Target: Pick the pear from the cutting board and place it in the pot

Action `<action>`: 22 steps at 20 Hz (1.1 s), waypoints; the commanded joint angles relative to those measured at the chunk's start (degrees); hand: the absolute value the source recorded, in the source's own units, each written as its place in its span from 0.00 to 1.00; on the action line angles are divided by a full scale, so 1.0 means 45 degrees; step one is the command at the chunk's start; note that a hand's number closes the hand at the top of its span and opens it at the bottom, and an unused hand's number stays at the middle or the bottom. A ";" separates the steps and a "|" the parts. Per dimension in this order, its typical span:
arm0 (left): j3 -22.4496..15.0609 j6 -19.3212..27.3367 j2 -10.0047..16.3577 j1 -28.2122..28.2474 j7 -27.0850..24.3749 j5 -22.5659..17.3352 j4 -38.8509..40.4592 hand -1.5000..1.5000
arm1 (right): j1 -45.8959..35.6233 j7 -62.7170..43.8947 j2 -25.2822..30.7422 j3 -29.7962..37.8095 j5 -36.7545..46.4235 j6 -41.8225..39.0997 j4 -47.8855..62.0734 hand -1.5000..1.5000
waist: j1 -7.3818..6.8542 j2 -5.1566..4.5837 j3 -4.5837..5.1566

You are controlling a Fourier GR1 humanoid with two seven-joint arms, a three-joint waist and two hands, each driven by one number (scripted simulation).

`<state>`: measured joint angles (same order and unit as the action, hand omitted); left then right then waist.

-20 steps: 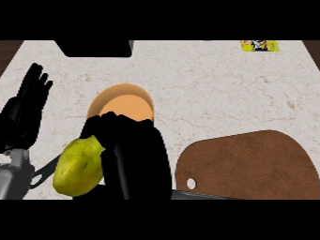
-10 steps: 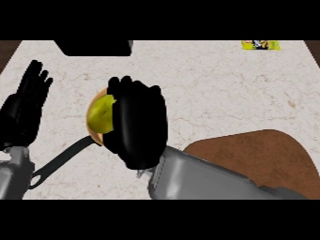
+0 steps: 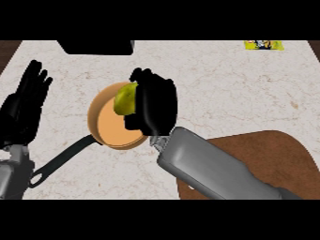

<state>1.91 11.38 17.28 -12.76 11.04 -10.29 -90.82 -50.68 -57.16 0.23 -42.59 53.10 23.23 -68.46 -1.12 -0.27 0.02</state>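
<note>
1 pear [image 3: 125, 99], 1 pot [image 3: 115, 132], 1 cutting board [image 3: 290, 157], 2 robot hands. Right robot hand [image 3: 155, 107] curled round pear, yellow-green side showing left of the fingers; hangs over pot's far right rim. Pot w/ 1 black handle [image 3: 62, 160] pointing to lower left, toward left forearm. Left robot hand [image 3: 24, 110] wide, fingers straight & up, near left edge of counter [image 3: 224, 89], apart from pot. Cutting board at lower right, partly under right forearm. Open counter betw. pot & right edge. 1 black block [image 3: 96, 47] at far edge; 1 yellow packet [image 3: 263, 45] near far right corner.
</note>
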 commanded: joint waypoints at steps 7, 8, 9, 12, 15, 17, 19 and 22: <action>-0.0243 -0.0014 -0.0213 -0.0232 0.0167 0.0270 -0.0220 0.50 | 0.0952 0.3733 -0.0051 0.0384 -0.5162 0.3302 0.1104 0.00 | -0.0384 -0.0107 -0.0017; -0.0188 -0.0177 -0.0238 -0.0163 0.0093 0.0091 -0.0207 0.50 | 0.1160 0.4341 -0.0051 0.0490 -0.5576 0.3516 0.0695 0.00 | -0.0313 -0.0092 -0.0018; 0.0062 -0.0234 -0.0009 -0.0312 0.0515 -0.0107 -0.0270 0.50 | 0.0885 0.4749 -0.0051 0.1199 -0.5910 0.3747 0.0626 0.00 | -0.0291 -0.0088 -0.0024; -0.0077 0.0126 -0.0095 0.0044 0.0824 0.0171 -0.0896 0.50 | 0.1107 0.5393 -0.0051 0.1343 -0.6778 0.5022 -0.0209 0.00 | -0.0274 -0.0016 -0.0026; 0.0102 -0.0099 -0.0172 0.0712 0.0219 0.0087 -0.0875 0.50 | 0.1591 0.6698 -0.0052 0.2584 -0.7560 0.4649 -0.0819 0.00 | 0.0030 0.0040 -0.0014; -0.0055 0.0094 -0.0247 0.0279 0.0273 0.0456 -0.0632 0.50 | 0.2917 0.8484 0.0104 0.2876 -0.8573 0.4362 -0.1390 0.00 | 0.0166 0.0027 -0.0020; 0.0066 0.0128 -0.0421 0.0506 0.0012 0.0540 -0.0318 0.50 | 0.3244 0.8776 0.0306 0.3439 -0.8724 0.4018 -0.1640 0.00 | 0.0214 0.0044 -0.0010; 0.0549 -0.0401 0.0007 0.0752 0.0148 0.0216 -0.0629 0.50 | 0.4247 0.8118 0.1579 0.3875 -0.9094 0.2627 -0.3698 0.00 | 0.0299 0.0086 -0.0006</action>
<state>2.81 11.30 16.56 -10.95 12.53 -8.71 -93.81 -36.69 -21.36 3.88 -27.58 14.46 39.00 -77.87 -0.31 -0.06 -0.04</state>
